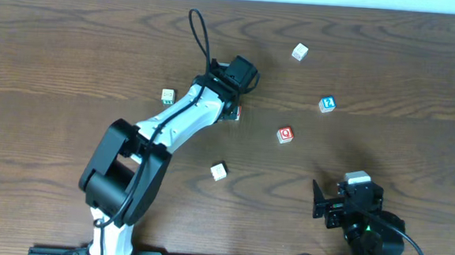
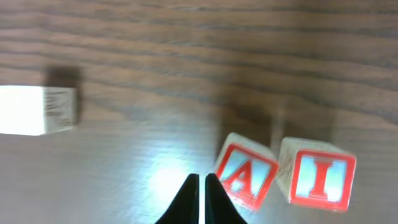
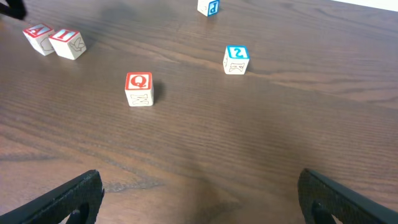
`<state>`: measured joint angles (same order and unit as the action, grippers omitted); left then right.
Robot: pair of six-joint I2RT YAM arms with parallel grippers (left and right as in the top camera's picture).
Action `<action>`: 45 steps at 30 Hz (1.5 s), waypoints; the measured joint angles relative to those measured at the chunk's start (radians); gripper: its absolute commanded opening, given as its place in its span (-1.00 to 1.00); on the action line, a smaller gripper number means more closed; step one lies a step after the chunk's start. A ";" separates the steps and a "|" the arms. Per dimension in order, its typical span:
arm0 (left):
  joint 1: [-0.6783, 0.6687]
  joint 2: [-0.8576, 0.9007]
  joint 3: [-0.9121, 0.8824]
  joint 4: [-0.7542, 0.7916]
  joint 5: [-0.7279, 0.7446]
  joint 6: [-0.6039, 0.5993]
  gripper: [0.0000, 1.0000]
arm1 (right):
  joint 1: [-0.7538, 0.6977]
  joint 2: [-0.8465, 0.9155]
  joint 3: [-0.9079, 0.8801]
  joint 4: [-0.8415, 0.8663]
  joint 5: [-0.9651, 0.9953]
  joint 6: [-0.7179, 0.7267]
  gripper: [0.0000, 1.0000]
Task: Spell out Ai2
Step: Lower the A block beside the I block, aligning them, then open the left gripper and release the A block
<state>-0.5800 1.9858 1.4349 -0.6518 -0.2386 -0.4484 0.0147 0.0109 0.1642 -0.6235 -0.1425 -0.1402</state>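
A dark wooden table [image 1: 75,39] has small lettered cubes scattered on it. The left wrist view shows the left tool [image 2: 201,186] with its two fingers pressed together, holding nothing. Its tips are just beside the A cube [image 2: 245,177]. The I cube [image 2: 317,180] sits right next to the A cube on its far side. The A cube is turned askew, and it is unclear whether the two touch. A pale cube [image 2: 37,110] lies well off to the other side.

From overhead, the left arm [image 1: 180,121] covers most of this pair. The 2 cube [image 1: 327,103] stands well apart to their right, with the red Q cube [image 1: 285,134] lying near the gap between. A far cube [image 1: 298,52] sits beyond the 2 cube, a green-marked cube [image 1: 168,96] is left of the arm, and a plain cube [image 1: 219,170] is nearer the base.

The right wrist view shows the right tool [image 3: 199,190] spread wide and empty, with the Q cube nearest ahead of it.
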 measured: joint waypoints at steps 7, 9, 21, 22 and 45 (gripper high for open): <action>-0.005 -0.084 0.006 -0.113 -0.016 -0.060 -0.88 | 0.000 0.000 0.000 0.000 0.000 0.000 0.98; -0.016 -0.084 0.005 -0.111 -0.015 -0.078 -0.88 | 0.000 0.000 0.000 0.000 0.000 0.000 0.99; -0.076 -0.084 -0.128 0.033 0.045 -0.125 -0.88 | 0.000 0.000 0.000 0.000 0.000 0.000 0.98; -0.075 -0.084 -0.136 0.044 0.048 -0.125 -0.88 | 0.000 0.000 0.000 0.000 0.000 0.000 0.99; -0.033 -0.044 -0.191 0.193 0.106 -0.078 -0.88 | 0.000 0.000 0.000 0.000 0.000 0.000 0.98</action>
<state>-0.6132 1.9415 1.2438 -0.4587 -0.1329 -0.5266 0.0147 0.0109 0.1642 -0.6235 -0.1425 -0.1398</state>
